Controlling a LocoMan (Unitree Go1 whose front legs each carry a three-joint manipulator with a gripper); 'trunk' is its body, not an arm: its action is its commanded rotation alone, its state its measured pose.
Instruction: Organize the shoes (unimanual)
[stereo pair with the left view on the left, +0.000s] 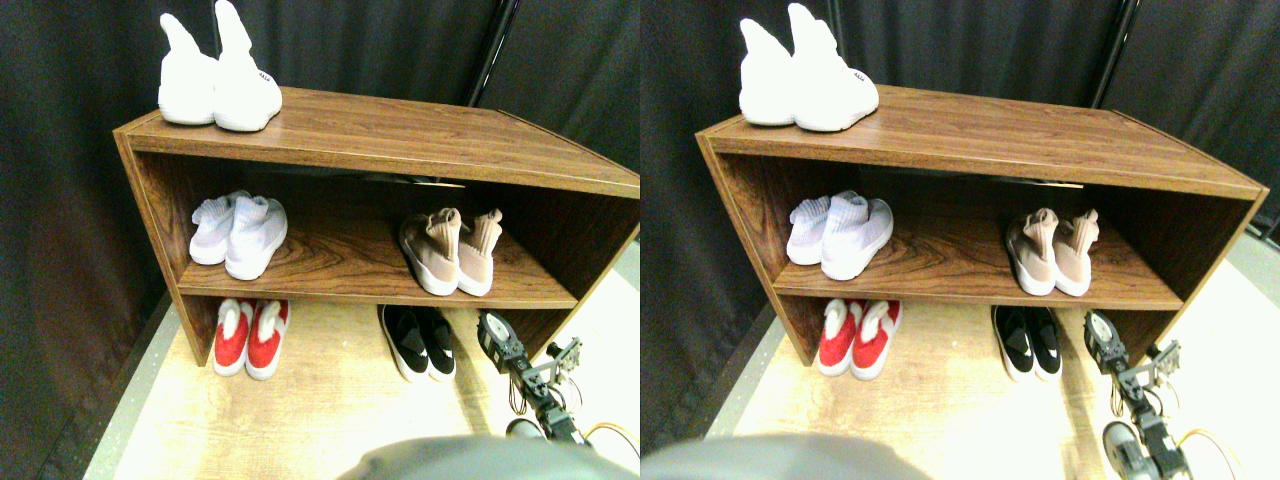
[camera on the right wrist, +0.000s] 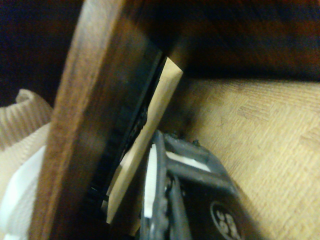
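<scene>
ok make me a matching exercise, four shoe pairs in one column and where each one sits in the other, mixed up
Shoes:
1. white high-cuff pair
2. beige pair
3. red-and-white pair
4. black pair

Places:
A. floor under the shelf, left
B. shelf board, right
C. top of the rack, left
D. floor under the shelf, right, beside the right gripper

Pairs: 1-C, 2-B, 3-A, 4-D

Beige-tan pair (stereo pair with the left view on the left: 452, 252): you see tan knit, white soles
Black pair (stereo pair with the left view on the left: 420, 343): black, white soles
Red-and-white pair (stereo pair with the left view on the left: 251, 337): red, white
Shelf (stereo pair with the left view on the left: 400, 130): your dark brown woodgrain
Floor (stereo pair with the left view on the left: 330, 400): pale wood pattern
</scene>
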